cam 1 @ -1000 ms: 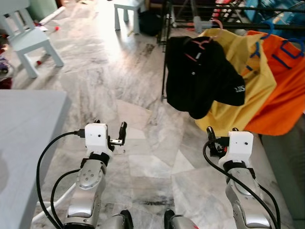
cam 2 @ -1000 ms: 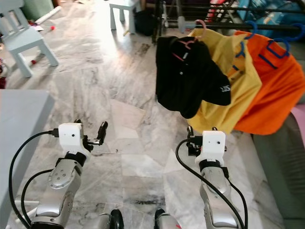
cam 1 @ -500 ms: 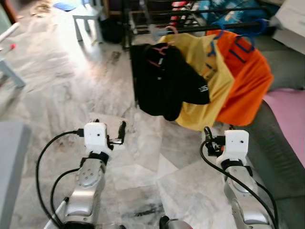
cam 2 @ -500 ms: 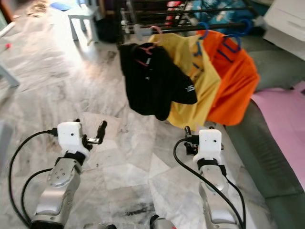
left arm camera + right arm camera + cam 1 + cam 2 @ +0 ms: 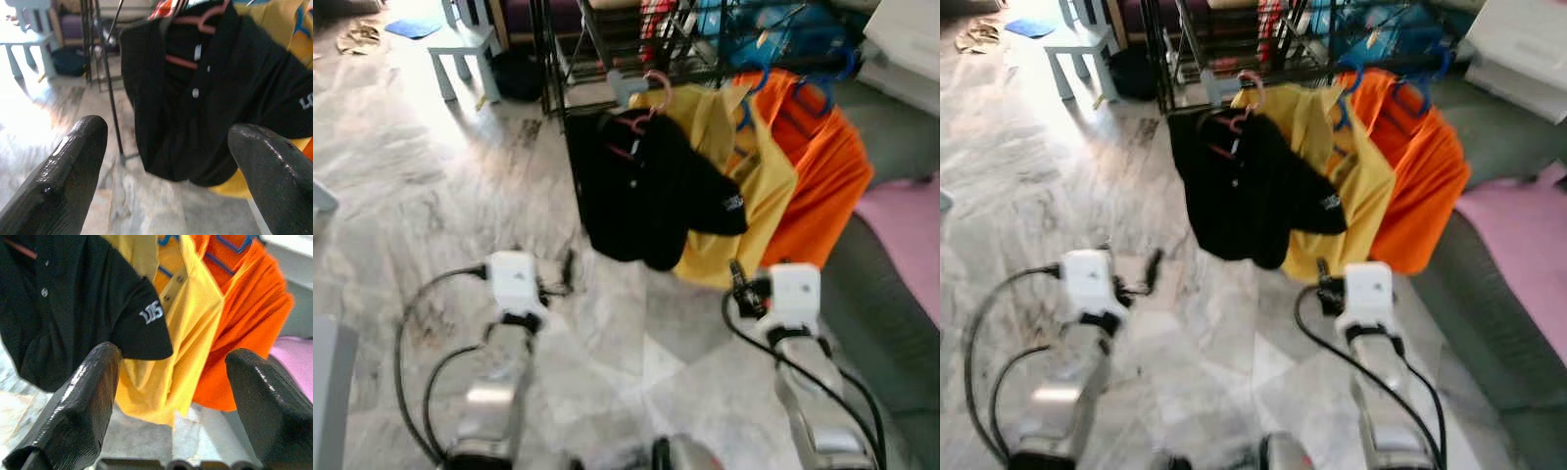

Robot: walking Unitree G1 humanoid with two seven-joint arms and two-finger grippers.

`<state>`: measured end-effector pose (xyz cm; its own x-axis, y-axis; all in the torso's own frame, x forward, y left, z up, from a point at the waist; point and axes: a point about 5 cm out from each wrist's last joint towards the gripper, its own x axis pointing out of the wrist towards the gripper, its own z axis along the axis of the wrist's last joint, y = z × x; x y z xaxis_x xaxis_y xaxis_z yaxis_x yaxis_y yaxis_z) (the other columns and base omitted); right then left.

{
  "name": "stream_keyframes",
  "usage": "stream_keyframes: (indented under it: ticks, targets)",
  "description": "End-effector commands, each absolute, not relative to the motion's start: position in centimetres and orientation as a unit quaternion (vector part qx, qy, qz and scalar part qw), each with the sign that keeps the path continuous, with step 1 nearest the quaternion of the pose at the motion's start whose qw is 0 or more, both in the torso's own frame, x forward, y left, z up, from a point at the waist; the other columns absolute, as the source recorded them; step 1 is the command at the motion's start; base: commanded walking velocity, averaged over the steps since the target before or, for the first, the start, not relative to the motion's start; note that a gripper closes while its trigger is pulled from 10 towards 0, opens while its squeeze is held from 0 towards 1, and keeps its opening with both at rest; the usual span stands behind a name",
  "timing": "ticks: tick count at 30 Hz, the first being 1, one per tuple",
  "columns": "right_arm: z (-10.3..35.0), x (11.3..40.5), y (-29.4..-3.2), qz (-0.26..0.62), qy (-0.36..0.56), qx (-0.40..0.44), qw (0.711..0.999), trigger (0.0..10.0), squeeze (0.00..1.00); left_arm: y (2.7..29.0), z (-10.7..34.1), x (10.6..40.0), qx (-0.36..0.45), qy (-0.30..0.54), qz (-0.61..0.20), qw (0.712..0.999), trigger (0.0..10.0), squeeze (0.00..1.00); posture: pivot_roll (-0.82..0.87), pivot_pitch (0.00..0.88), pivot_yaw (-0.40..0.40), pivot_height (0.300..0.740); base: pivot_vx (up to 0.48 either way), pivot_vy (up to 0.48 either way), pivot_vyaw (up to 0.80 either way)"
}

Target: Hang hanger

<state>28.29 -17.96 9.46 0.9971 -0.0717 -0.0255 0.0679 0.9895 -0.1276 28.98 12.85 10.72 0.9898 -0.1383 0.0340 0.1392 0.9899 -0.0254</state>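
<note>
A black polo shirt [image 5: 646, 196] hangs on a pink hanger [image 5: 641, 113], whose hook is over a bar of the black clothes rack [image 5: 563, 88]. Beside it a yellow shirt [image 5: 754, 186] and an orange shirt [image 5: 818, 166] hang on blue hangers. My left gripper [image 5: 563, 276] is held low in front of the rack, open and empty; its wrist view faces the black shirt [image 5: 195, 98]. My right gripper [image 5: 739, 286] is just below the yellow shirt's hem, open and empty, with the black sleeve [image 5: 139, 323] and yellow shirt [image 5: 171, 342] ahead of it.
A grey sofa [image 5: 891, 304] with a pink cloth [image 5: 906, 211] runs along the right. A small pale stool [image 5: 460, 44] stands at the back left. A grey table corner [image 5: 325, 392] is at the near left. Marble floor lies between me and the rack.
The whole view has shifted: the rack and shirts now sit nearer and more central, and the table has slid out left. Both grippers keep their pose, open.
</note>
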Motion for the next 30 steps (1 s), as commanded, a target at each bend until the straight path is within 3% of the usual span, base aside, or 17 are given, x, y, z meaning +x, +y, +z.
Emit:
stream_keyframes:
  ticks: [1,8,16,30]
  targets:
    - [8.96,28.23,-17.45,-0.037,0.036,-0.069,0.996,10.0,0.00,13.78,10.29,28.70,-0.003,-0.007,-0.059,0.998,10.0,0.00,-0.05,0.206,-0.032,0.740,0.000,0.000,0.00]
    - [9.31,28.73,-16.95,-0.021,0.032,-0.130,0.991,10.0,0.00,13.23,10.33,28.59,-0.008,-0.011,-0.065,0.998,10.0,0.00,-0.06,0.210,-0.033,0.740,0.000,0.000,0.00]
    - [9.25,28.78,-17.11,-0.023,0.040,-0.054,0.997,10.0,0.00,12.83,10.52,28.62,-0.008,-0.016,-0.075,0.997,10.0,0.00,-0.06,0.209,-0.034,0.740,0.000,0.000,0.00]
    - [9.38,28.71,-17.02,-0.020,0.033,-0.075,0.996,10.0,0.00,12.98,10.15,28.69,-0.012,-0.009,-0.077,0.997,10.0,0.00,-0.06,0.210,-0.033,0.740,0.000,0.000,0.00]
